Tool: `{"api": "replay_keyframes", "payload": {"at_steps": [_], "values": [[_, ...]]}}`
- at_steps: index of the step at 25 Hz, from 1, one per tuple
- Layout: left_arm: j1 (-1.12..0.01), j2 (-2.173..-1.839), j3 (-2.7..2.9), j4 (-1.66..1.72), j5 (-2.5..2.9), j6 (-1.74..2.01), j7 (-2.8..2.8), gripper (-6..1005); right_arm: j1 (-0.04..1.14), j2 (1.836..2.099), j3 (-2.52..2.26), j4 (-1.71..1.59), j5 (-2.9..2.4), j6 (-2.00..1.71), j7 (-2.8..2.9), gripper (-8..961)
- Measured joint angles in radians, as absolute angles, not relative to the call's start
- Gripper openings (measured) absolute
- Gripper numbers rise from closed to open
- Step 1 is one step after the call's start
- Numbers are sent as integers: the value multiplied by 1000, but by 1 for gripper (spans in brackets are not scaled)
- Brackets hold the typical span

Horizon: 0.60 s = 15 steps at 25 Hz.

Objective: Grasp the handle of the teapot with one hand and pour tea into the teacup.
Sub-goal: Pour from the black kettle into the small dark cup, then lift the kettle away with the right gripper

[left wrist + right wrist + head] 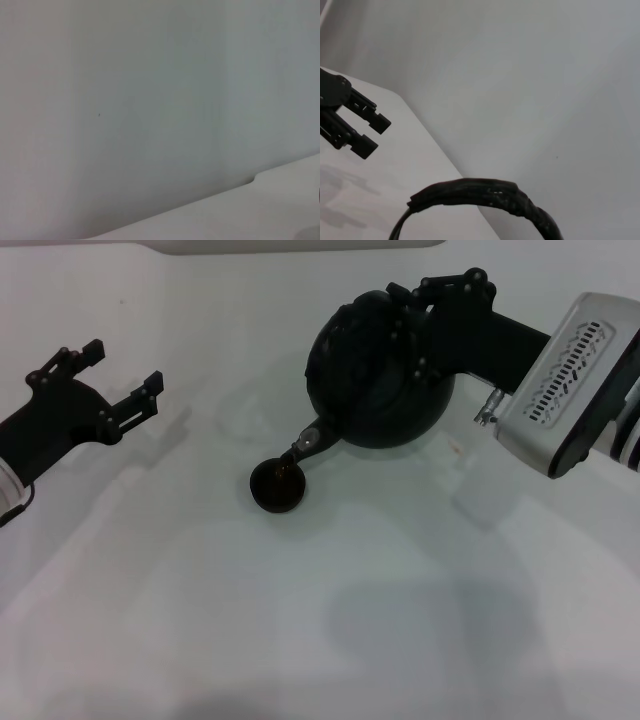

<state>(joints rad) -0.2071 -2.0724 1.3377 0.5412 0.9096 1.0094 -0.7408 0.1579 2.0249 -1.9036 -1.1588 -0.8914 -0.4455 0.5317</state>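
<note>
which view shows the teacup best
The head view: the teacup sits whole on the table, right under the tilted teapot spout. The left wrist and right wrist views show none of it.

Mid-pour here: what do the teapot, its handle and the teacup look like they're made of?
The teapot, tilted by the right gripper, looks like matte black ceramic or cast iron, showing only a dull sheen; its spout tip is silvery, likely metal. The handle appears wrapped, rough and bumpy, perhaps cord or tape. The teacup looks like matching matte black ceramic. The left gripper is idle.
</note>
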Motion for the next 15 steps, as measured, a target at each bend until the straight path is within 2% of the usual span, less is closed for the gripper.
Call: {"api": "replay_keyframes", "payload": {"at_steps": [15], "values": [[-208, -2072, 1337, 538, 909, 1007, -740, 840, 158, 2026, -1904, -1164, -892, -445, 504, 132]]}}
